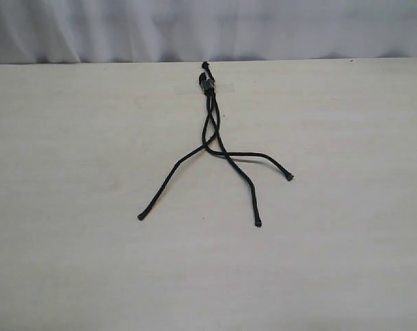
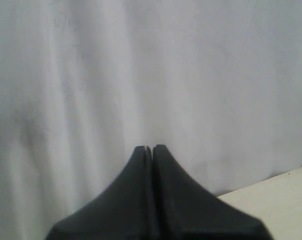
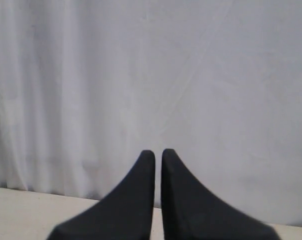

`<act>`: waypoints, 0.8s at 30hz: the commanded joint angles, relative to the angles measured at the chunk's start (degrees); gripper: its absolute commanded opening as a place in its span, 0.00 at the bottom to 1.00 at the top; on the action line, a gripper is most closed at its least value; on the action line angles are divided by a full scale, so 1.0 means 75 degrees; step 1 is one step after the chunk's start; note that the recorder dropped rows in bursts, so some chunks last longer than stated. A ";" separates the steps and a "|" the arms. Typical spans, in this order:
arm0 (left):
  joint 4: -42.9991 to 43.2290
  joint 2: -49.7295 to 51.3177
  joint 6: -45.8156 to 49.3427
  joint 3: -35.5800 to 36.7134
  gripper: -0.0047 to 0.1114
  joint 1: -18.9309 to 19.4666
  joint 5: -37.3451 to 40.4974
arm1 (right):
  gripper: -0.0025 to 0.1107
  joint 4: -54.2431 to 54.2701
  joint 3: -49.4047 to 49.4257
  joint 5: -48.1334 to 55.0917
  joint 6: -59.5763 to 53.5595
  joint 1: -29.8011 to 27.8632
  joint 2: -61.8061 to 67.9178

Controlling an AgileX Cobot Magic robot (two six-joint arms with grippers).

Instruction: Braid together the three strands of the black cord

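The black cord lies on the pale table, seen only in the exterior view. Its knotted end sits under clear tape near the far edge. The strands cross loosely just below the tape, then fan out towards the near side. One strand runs left, one runs down the middle-right, and one bends right. Neither gripper appears in the exterior view. My left gripper is shut and holds nothing, facing the white curtain. My right gripper also holds nothing, with only a hairline gap between its fingers.
A white curtain hangs behind the table's far edge. In the left wrist view a corner of the table shows, and in the right wrist view a strip of table lies below the curtain.
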 commanded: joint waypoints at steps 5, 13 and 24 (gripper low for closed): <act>0.0001 -0.2378 -0.0019 0.0013 0.04 0.1516 0.4098 | 0.06 0.0021 0.0032 -0.0085 0.0032 -0.0008 -0.0209; 0.0347 -0.4547 -0.0019 0.1799 0.04 0.2292 0.3266 | 0.06 0.0021 0.0032 -0.0085 0.0032 -0.0008 -0.0209; 0.1083 -0.4547 -0.0274 0.3502 0.04 0.2292 0.1858 | 0.06 0.0021 0.0032 -0.0082 0.0032 -0.0008 -0.0212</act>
